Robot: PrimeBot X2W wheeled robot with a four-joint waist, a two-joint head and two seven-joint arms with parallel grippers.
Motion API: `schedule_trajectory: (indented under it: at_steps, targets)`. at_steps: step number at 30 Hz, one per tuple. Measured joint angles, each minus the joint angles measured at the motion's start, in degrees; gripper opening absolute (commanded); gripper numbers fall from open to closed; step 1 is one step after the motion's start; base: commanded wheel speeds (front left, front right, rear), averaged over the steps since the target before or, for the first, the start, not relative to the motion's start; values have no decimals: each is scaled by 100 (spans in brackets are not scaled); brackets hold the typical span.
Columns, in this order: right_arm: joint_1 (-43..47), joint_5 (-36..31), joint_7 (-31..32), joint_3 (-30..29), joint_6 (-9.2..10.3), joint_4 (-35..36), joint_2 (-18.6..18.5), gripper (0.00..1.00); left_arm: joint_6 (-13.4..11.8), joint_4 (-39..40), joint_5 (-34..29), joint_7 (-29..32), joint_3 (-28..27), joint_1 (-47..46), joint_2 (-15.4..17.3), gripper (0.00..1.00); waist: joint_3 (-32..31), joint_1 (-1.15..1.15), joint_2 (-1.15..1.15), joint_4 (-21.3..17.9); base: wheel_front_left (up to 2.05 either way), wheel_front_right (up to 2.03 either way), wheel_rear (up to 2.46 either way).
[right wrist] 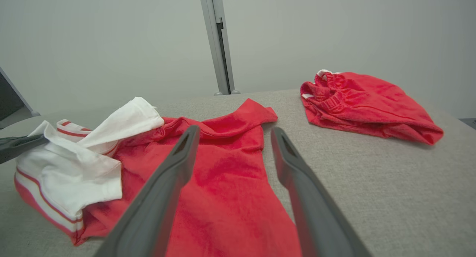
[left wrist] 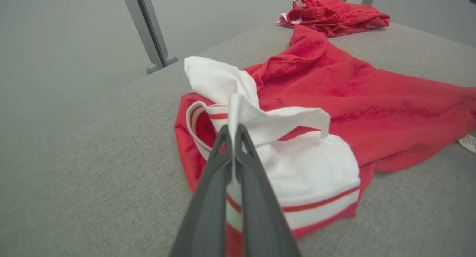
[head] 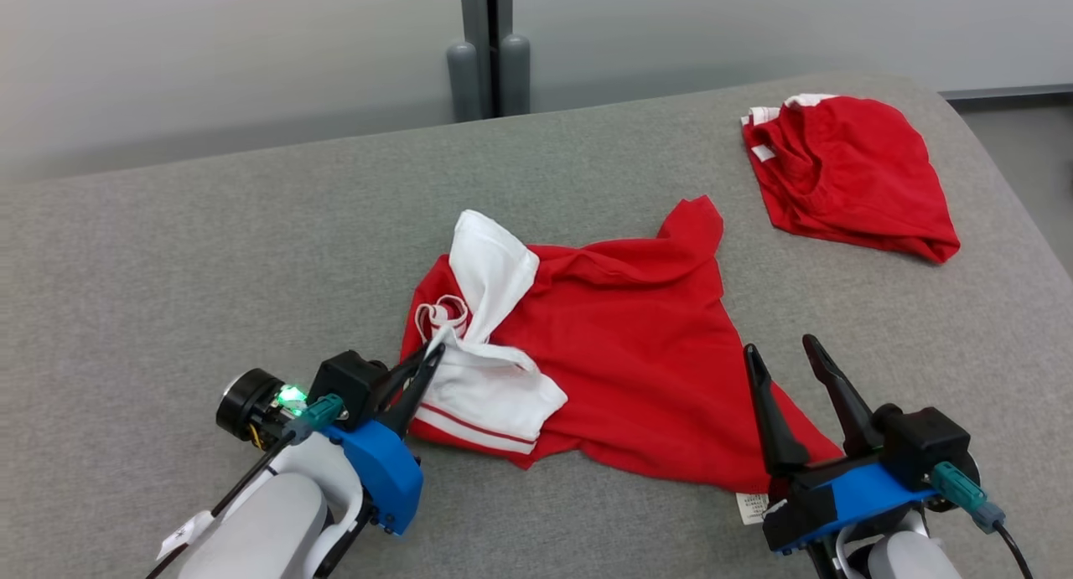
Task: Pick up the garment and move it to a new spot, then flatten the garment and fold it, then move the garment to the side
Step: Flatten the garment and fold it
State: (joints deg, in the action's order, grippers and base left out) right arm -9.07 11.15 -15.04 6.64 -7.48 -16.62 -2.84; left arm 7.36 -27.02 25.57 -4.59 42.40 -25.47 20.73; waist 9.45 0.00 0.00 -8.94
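The garment (head: 637, 344), a red shirt with white trim, lies crumpled in the middle of the counter (head: 209, 269). The left gripper (head: 432, 353) has its fingers pressed together on a thin white fold at the shirt's left edge. That hold looks slight, so a quick lift could pull the fold free or raise one layer only, leaving the shirt twisted. The right gripper (head: 780, 344) hangs over the red hem with fingers spread, holding nothing. A one-sided lift would drag the cloth, perhaps towards the second red garment (head: 847, 177).
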Motion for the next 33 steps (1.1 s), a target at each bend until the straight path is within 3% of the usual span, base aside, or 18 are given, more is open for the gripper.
schedule_trajectory:
  at_steps: [9, 23, 28, 30, 33]
  targets:
    - [133, -2, 0, -88, 0, 10, -1, 100, -388, 62, 10, -778, -297, 159, 85, 0, -262, -1, 0, 519, 0, 0, 0]
    - [193, -27, 0, -77, 0, -57, 4, 100, -987, 1032, 227, -1022, -564, 1780, 240, 0, -231, -1, 0, 1240, 0, 0, 0]
    - [187, -27, 0, -68, 0, -90, 3, 100, -1009, 985, 407, -1032, -665, 2240, 133, 0, -182, 0, 0, 1318, 0, 0, 0]
    - [181, -27, 0, -54, 0, -110, 2, 100, -1011, 932, 464, -1033, -708, 2325, 64, 100, -176, -1, 0, 1314, 0, 0, 0]
    - [162, -27, 0, -64, -1, -144, 3, 100, -1147, 1158, 337, -1034, -1085, 2327, 46, 100, -188, 0, 0, 1276, 0, 0, 0]
